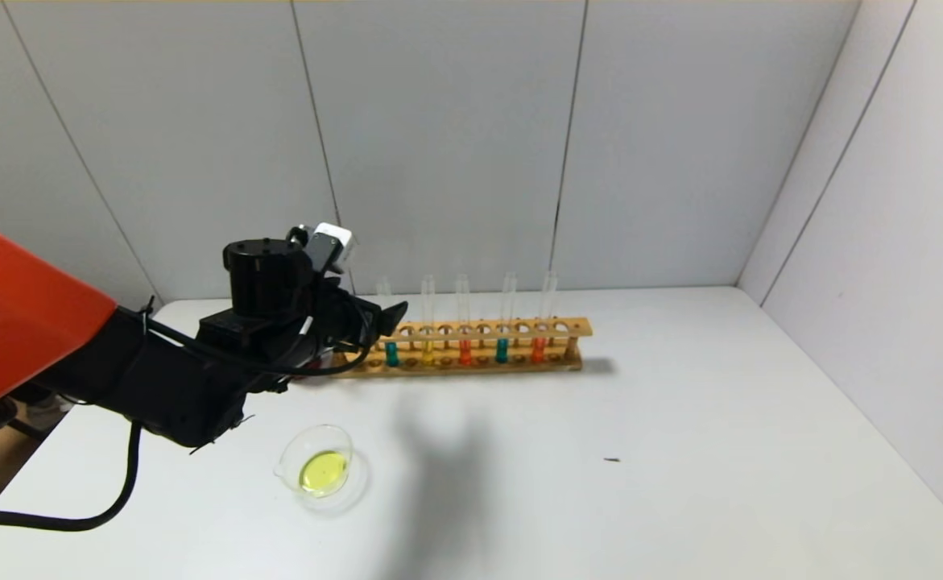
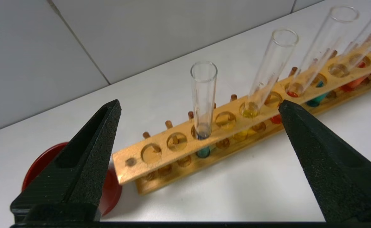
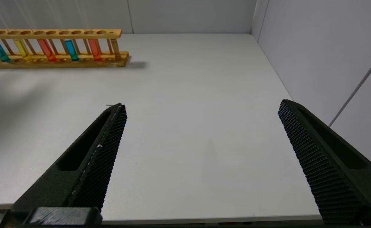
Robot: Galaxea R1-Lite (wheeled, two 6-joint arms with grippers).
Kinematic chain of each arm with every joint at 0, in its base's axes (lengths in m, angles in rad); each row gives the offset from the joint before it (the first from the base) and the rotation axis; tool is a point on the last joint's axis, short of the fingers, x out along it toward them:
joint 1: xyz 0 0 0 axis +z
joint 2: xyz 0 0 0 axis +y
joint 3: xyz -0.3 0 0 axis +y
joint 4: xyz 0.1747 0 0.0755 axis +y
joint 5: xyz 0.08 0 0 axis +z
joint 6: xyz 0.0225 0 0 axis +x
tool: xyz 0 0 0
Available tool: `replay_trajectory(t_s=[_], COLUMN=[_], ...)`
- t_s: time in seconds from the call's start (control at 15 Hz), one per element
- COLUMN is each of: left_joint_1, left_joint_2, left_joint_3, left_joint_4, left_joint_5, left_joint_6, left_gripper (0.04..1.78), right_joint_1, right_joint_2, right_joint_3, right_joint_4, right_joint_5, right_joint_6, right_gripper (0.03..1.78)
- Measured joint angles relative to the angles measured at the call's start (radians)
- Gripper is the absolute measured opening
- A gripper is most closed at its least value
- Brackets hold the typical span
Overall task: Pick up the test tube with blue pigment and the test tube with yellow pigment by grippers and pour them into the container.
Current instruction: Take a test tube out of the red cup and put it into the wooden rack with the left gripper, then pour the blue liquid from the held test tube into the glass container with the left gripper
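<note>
The wooden rack point(image 1: 471, 346) holds several tubes. The test tube with blue pigment point(image 1: 391, 351) stands upright near the rack's left end, and the test tube with yellow pigment point(image 1: 428, 348) is beside it. My left gripper point(image 1: 386, 322) is open and empty at the rack's left end. In the left wrist view the gripper point(image 2: 200, 106) faces the blue tube point(image 2: 203, 95), which stands a little beyond the fingertips; the yellow tube point(image 2: 267, 72) is further along. The container point(image 1: 322, 467), a clear dish, holds yellow-green liquid on the table in front. My right gripper point(image 3: 201, 106) is open and empty over bare table.
Further along the rack stand an orange tube point(image 1: 465, 350), a second blue-teal tube point(image 1: 502, 348) and another orange tube point(image 1: 538, 348). A dark red cup point(image 2: 39, 161) sits by the rack's left end, partly behind my left finger. Walls close the back and right.
</note>
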Motion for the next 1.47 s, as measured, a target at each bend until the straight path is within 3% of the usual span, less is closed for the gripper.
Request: replay_trajectory(t_s=[0.53, 0.67, 0.87, 1.07, 1.2, 1.27, 1.47], left_joint_1=[0.021, 0.023, 0.021, 0.02, 0.02, 0.018, 0.016], left_joint_2=[0.17, 0.194, 0.211, 0.214, 0.215, 0.216, 0.215], left_joint_3=[-0.224, -0.251, -0.268, -0.269, -0.273, -0.277, -0.279], left_joint_4=[0.108, 0.118, 0.118, 0.117, 0.12, 0.123, 0.121], left_joint_5=[0.003, 0.003, 0.003, 0.003, 0.001, 0.001, 0.003], left_joint_6=[-0.059, -0.074, -0.077, -0.077, -0.076, -0.077, -0.074], left_gripper=[1.74, 1.63, 1.28, 0.71, 0.42, 0.34, 0.34], right_joint_1=[0.0, 0.0, 0.0, 0.0, 0.0, 0.0, 0.0], right_joint_2=[0.0, 0.0, 0.0, 0.0, 0.0, 0.0, 0.0], right_joint_3=[0.0, 0.0, 0.0, 0.0, 0.0, 0.0, 0.0], right_joint_4=[0.0, 0.0, 0.0, 0.0, 0.0, 0.0, 0.0], right_joint_5=[0.0, 0.0, 0.0, 0.0, 0.0, 0.0, 0.0], right_joint_6=[0.0, 0.0, 0.0, 0.0, 0.0, 0.0, 0.0], right_gripper=[1.75, 1.75, 1.75, 1.75, 1.75, 1.75, 1.75])
